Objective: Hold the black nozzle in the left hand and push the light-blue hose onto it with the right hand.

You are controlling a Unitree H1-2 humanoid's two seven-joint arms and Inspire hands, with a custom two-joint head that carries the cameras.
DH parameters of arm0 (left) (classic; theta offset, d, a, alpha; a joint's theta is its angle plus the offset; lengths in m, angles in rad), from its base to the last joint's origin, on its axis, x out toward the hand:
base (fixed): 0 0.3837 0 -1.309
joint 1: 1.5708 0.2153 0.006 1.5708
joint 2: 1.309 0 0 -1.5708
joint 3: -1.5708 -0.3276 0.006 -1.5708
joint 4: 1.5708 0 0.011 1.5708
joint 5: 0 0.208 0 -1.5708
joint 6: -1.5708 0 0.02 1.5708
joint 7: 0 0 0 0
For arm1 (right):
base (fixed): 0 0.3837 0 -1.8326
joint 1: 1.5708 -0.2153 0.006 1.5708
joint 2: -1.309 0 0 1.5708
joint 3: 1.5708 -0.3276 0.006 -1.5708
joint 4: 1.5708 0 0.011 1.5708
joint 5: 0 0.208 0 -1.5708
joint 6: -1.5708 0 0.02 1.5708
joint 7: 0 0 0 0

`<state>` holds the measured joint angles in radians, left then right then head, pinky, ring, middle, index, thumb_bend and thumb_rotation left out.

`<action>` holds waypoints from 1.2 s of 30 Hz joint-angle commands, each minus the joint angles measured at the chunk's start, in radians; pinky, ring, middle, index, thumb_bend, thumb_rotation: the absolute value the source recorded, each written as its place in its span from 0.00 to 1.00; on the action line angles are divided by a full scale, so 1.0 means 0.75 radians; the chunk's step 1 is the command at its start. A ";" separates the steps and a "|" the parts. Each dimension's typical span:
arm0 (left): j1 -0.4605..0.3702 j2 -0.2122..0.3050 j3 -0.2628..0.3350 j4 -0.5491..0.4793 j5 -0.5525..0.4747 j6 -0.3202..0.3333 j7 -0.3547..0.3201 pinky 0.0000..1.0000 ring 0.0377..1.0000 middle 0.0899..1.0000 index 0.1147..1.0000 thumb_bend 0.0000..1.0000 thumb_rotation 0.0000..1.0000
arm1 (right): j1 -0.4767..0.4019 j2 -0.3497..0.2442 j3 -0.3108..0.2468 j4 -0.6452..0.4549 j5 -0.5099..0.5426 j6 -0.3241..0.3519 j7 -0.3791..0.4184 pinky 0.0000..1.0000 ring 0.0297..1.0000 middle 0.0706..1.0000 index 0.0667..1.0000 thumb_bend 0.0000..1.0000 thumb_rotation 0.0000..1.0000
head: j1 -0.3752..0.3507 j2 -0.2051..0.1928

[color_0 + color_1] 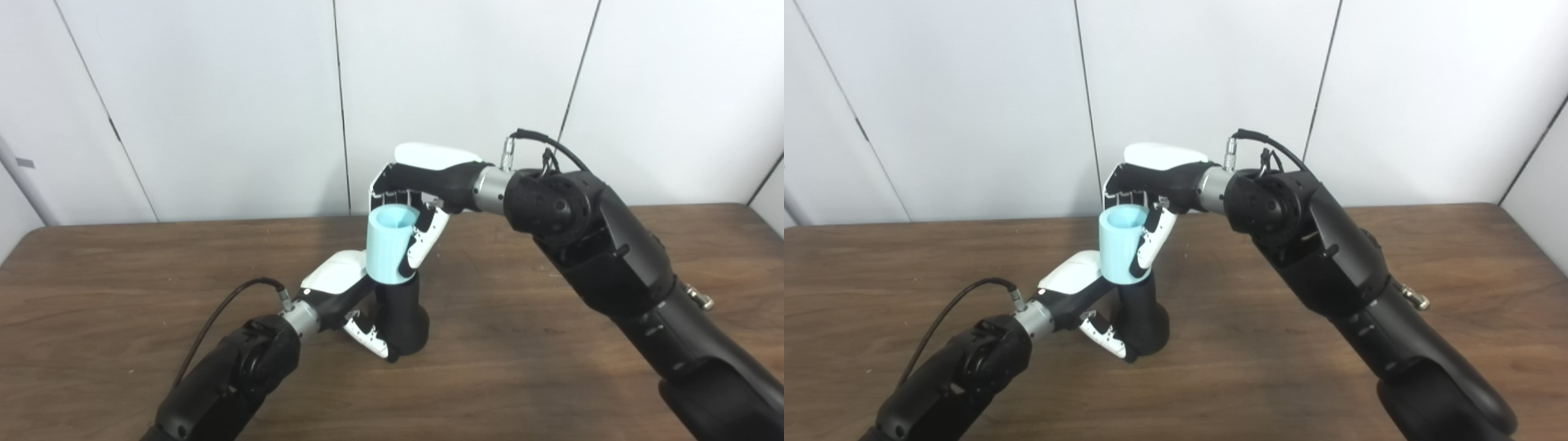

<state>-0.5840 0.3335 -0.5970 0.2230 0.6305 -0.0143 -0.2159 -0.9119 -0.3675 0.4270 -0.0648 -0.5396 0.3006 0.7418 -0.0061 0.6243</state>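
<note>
A black nozzle [403, 318] stands upright on the wooden table [122, 275], wide at its base and narrow at the top. My left hand [343, 294] is shut on it from the left, with fingers wrapped around its lower body. A light-blue hose piece [387, 245], a short open-topped cylinder, sits over the nozzle's upper end. My right hand [422, 202] comes in from above and the right and is shut on the hose, its thumb [424, 240] down the hose's right side. The same scene shows in the right eye view: nozzle [1142, 318], hose [1120, 245].
The brown wooden table reaches its back edge just behind the hands, in front of a white panelled wall [214, 104]. My right forearm [612, 263] slants across the table's right half. A black cable [214, 318] loops off my left wrist.
</note>
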 commanded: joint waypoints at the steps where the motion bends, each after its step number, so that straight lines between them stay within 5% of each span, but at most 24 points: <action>1: 0.078 0.009 -0.083 0.056 0.084 0.028 -0.129 1.00 0.65 0.47 0.39 0.52 0.00 | -0.055 -0.011 -0.019 -0.016 -0.011 -0.023 -0.031 0.38 0.47 0.44 0.42 0.50 0.00 | 0.000 0.005; 22: 0.075 0.016 -0.081 0.051 0.082 0.038 -0.135 1.00 0.65 0.46 0.39 0.52 0.00 | -0.101 -0.101 0.026 -0.071 -0.020 -0.031 0.132 0.39 0.46 0.44 0.42 0.50 0.00 | -0.009 0.029; 36: 0.073 0.023 -0.085 0.044 0.086 0.042 -0.140 1.00 0.65 0.46 0.40 0.52 0.00 | -0.099 -0.092 0.011 -0.082 -0.028 -0.043 0.142 0.39 0.46 0.44 0.41 0.50 0.00 | -0.010 0.033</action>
<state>-0.5836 0.3335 -0.6032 0.2119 0.6331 -0.0047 -0.2191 -0.9330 -0.4117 0.4520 -0.0967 -0.5587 0.2787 0.8478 -0.0138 0.6489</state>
